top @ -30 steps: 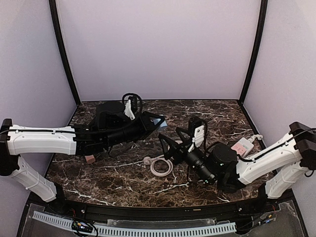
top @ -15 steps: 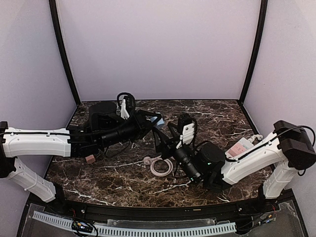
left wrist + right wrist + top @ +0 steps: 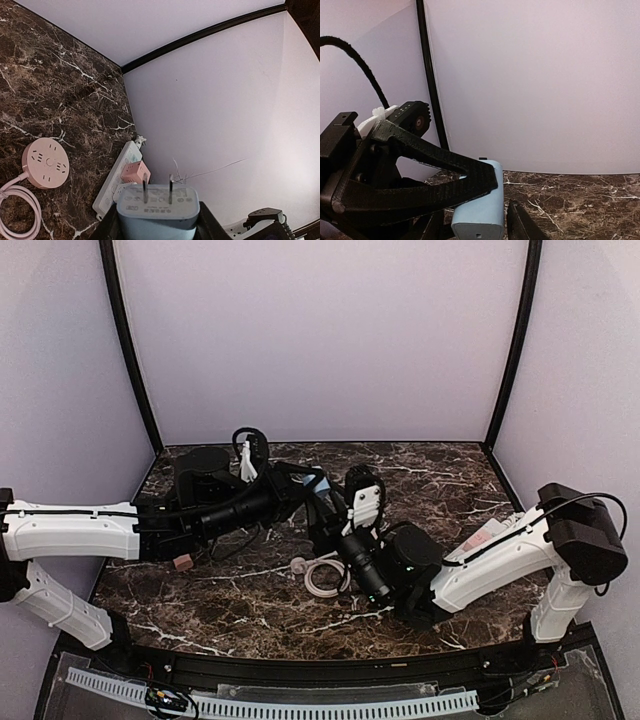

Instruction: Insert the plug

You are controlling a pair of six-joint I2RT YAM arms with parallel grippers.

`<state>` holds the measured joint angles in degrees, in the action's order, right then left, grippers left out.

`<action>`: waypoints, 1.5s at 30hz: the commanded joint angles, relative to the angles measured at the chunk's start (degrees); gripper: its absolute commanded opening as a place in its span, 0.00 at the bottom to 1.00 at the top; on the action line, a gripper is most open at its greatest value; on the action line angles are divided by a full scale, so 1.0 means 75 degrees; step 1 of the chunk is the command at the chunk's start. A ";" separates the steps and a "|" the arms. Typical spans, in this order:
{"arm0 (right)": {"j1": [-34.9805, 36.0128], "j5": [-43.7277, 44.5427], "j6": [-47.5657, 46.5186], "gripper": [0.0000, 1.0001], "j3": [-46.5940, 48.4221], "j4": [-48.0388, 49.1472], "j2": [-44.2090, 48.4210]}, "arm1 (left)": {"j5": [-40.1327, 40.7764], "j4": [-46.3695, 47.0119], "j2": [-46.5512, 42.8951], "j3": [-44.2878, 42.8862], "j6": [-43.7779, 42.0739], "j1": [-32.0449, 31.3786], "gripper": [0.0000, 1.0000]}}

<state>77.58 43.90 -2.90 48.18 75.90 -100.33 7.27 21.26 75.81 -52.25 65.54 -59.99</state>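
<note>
My left gripper [image 3: 316,490] is shut on a light blue plug adapter [image 3: 157,212], its two metal prongs pointing away from the wrist, and holds it above the table. The plug also shows in the top view [image 3: 322,484] and the right wrist view [image 3: 477,212]. My right gripper [image 3: 325,525] is open; its fingers [image 3: 520,222] straddle the plug's rear end, with a gap showing on the right side. A round pink socket [image 3: 45,163] with a coiled pink cable [image 3: 325,580] lies on the marble table below both grippers.
A white power strip [image 3: 117,182] carrying a pink cube adapter [image 3: 134,172] lies by the right wall, also in the top view [image 3: 490,536]. A small pinkish block [image 3: 183,561] sits near the left arm. Purple walls enclose the table.
My right arm has swung left and up, bringing its open fingers around the plug held by my left gripper. The left gripper has shifted only slightly left.
</note>
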 commanded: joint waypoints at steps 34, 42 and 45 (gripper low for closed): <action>0.0012 0.0126 -0.0298 0.29 0.0665 -0.0289 -0.0307 | -0.0172 0.0466 -0.0076 0.0262 0.0168 0.0016 0.01; 0.0004 0.0166 -0.0132 0.00 0.0678 -0.0404 -0.0347 | -0.0193 0.0569 -0.0065 0.0337 0.0217 0.0018 0.02; 0.0009 0.0172 -0.0098 0.00 0.0660 -0.0459 -0.0314 | -0.0206 0.0570 -0.0056 0.0354 0.0200 0.0018 0.21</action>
<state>77.34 46.78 -5.26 51.75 72.55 -101.80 7.40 23.97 75.81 -50.72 66.87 -59.61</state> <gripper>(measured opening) 0.258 0.398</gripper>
